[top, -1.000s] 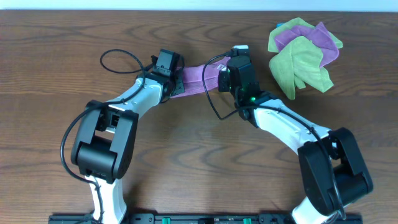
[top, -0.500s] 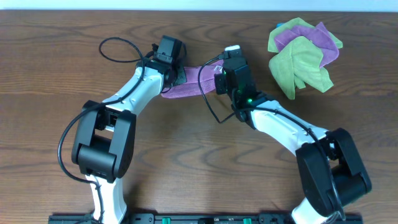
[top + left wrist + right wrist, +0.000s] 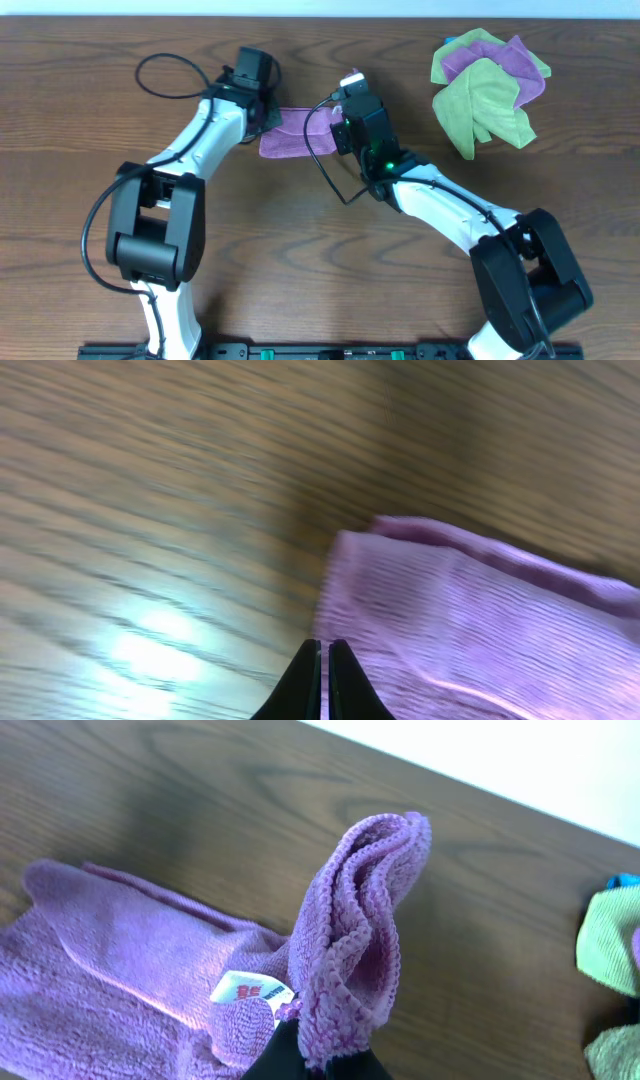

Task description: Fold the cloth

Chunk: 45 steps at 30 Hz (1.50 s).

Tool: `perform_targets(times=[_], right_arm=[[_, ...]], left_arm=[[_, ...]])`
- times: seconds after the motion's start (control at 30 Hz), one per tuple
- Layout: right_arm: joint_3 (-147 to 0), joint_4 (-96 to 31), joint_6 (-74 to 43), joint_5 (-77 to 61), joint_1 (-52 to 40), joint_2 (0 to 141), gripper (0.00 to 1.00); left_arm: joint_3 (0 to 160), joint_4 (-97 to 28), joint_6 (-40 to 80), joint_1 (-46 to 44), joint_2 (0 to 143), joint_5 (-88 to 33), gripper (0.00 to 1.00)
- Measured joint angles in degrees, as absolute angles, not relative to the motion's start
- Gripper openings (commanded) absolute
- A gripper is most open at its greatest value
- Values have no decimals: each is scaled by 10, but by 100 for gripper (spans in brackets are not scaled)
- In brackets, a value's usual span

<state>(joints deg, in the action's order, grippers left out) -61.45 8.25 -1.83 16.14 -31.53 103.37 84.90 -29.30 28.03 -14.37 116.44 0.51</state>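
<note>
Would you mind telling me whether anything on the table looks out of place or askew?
The purple cloth is not flat: the right gripper pinches a bunched corner upright, its label sticking out. Crumpled cloths are heaped at the far right.

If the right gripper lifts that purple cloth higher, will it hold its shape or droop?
Probably droops: the purple cloth bunches into a soft fold where the right gripper pinches it. Its nubby weave should resist slipping.
</note>
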Motion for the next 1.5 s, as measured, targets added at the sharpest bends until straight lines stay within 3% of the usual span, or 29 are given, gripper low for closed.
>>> perform_targets(times=[0.47, 0.83, 1.5], right_arm=[[-733, 17, -8, 166, -354, 1102, 1], [-750, 27, -8, 165, -392, 1147, 1], [-797, 32, -8, 163, -427, 1195, 1]], left_arm=[[849, -333, 273, -86, 1124, 35, 6], [849, -348, 267, -27, 1120, 39, 6], [849, -356, 254, 0, 1112, 51, 6]])
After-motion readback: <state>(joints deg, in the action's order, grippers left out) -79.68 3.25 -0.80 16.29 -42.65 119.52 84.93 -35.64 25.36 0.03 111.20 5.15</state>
